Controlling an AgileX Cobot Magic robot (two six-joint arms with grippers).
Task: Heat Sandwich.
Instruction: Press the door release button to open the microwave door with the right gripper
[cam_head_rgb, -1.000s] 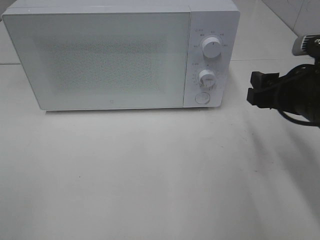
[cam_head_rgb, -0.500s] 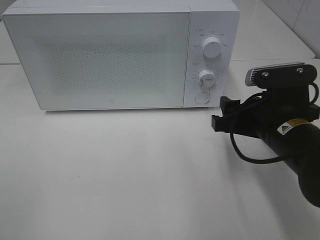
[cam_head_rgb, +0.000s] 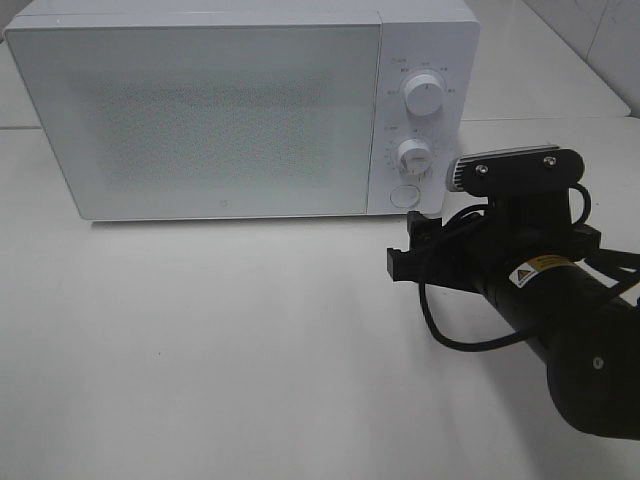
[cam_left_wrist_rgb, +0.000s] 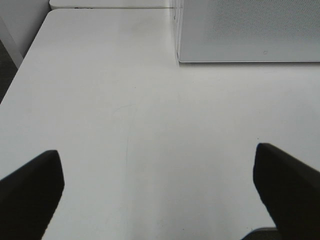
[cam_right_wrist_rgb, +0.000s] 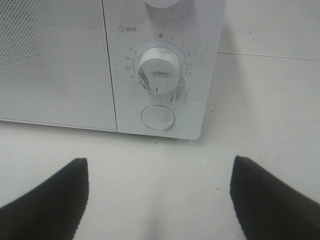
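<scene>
The sandwich and its pink plate are out of view in every frame. The white microwave (cam_head_rgb: 220, 110) stands at the back of the table with its door shut. My right gripper (cam_head_rgb: 405, 247) is open and empty, hovering just in front of the control panel, below the round door button (cam_head_rgb: 404, 196). In the right wrist view the gripper (cam_right_wrist_rgb: 159, 200) faces the timer knob (cam_right_wrist_rgb: 159, 70) and the button (cam_right_wrist_rgb: 158, 117). My left gripper (cam_left_wrist_rgb: 159, 187) is open and empty over bare table, left of the microwave's corner (cam_left_wrist_rgb: 250, 30).
The upper knob (cam_head_rgb: 424, 97) and lower knob (cam_head_rgb: 413, 156) sit on the microwave's right panel. The white table (cam_head_rgb: 200, 350) spreads in front of the microwave. Its left edge (cam_left_wrist_rgb: 20, 65) shows in the left wrist view.
My right arm has come in from the right edge, moving left and nearer the front, to stand before the microwave's control panel. The microwave has not moved.
</scene>
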